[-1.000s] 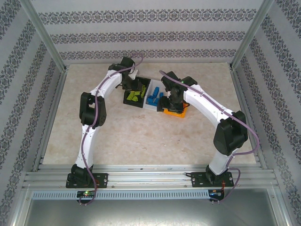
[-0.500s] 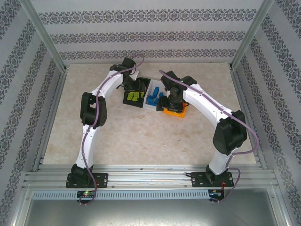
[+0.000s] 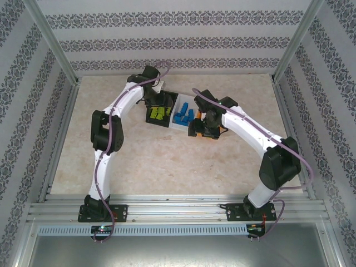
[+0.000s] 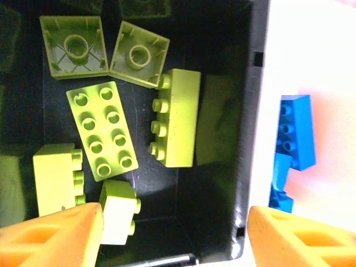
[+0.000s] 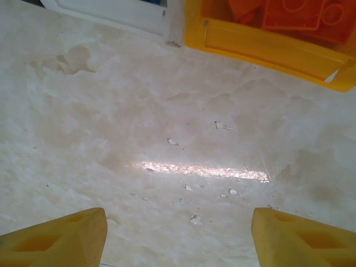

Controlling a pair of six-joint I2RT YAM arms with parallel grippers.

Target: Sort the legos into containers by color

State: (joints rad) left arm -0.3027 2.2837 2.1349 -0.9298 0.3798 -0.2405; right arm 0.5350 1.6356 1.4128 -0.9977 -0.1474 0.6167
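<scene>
Table: you are working on a pale, marbled table (image 3: pixel 167 161). In the right wrist view its surface (image 5: pixel 167 139) is scuffed and carries a streak of glare.

Arms: your left arm (image 3: pixel 105 144) and right arm (image 3: pixel 250 130) both curve inward from their bases. They meet over the bins at the far middle of the table.

Containers: the three bins sit joined in a row. The black bin (image 3: pixel 158 114) is on the left, the white bin (image 3: pixel 172 119) in the middle and the orange-yellow bin (image 3: pixel 196 132) on the right, largely under your right wrist.

Left gripper: your left gripper (image 4: pixel 175 239) hangs over the black bin (image 4: pixel 247 139). Its yellow fingers (image 4: pixel 50 233) are spread wide apart and clamp no brick.

Right gripper: your right gripper (image 5: pixel 178 242) is over bare table, on the near side of the orange-yellow bin (image 5: pixel 267 50). Its fingers (image 5: pixel 303 239) are also wide apart, with table between them.

Lime green legos: the lime green legos (image 4: pixel 102 130) lie loose on the black bin's floor, at least six of them. Some are studs up, some on their sides and two upside down.

Blue legos: the blue legos (image 4: pixel 295 133) are in the white bin (image 4: pixel 311 67), just past the black wall.

Orange-red legos: the orange-red legos (image 5: pixel 289 14) lie inside the orange-yellow bin. You cannot tell how many.
</scene>
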